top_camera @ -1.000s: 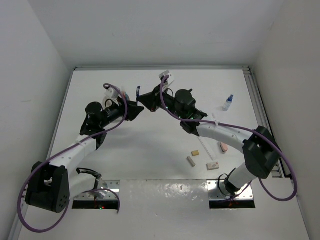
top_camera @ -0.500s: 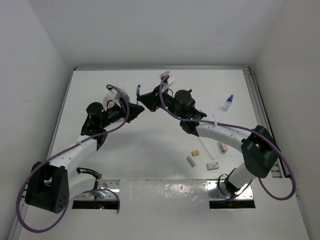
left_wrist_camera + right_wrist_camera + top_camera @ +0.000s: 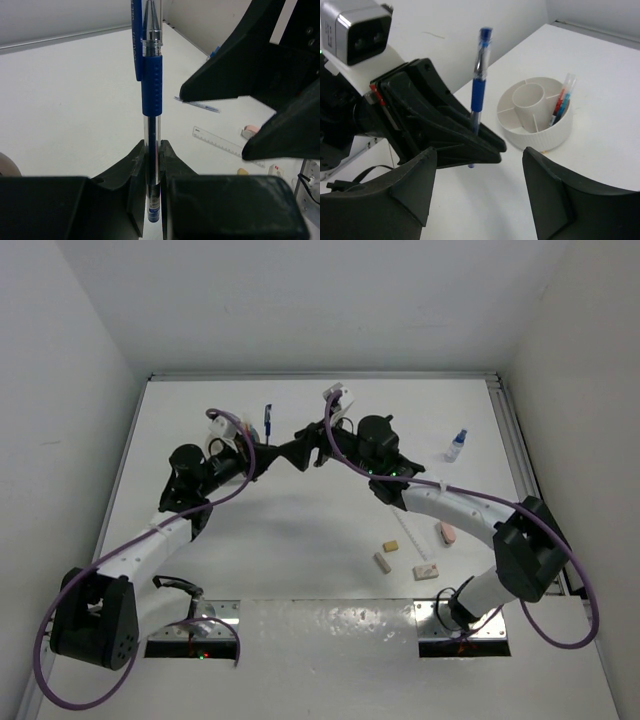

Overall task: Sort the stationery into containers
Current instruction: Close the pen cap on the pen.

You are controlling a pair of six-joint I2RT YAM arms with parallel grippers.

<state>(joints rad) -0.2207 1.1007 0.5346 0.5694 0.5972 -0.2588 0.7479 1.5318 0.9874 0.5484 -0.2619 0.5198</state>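
Since the pen (image 3: 151, 90) seems light, stiff and slick, the left tool (image 3: 152, 160) pinches its clear barrel; the right tool (image 3: 479, 170) gapes empty.

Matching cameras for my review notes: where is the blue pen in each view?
Top external: blue pen upper middle, just above the left gripper.
Left wrist: blue pen centre, standing up from the jaws.
Right wrist: blue pen left of centre, beside the white tub.
Shared landmark: the left gripper, shut on the pen in all three.
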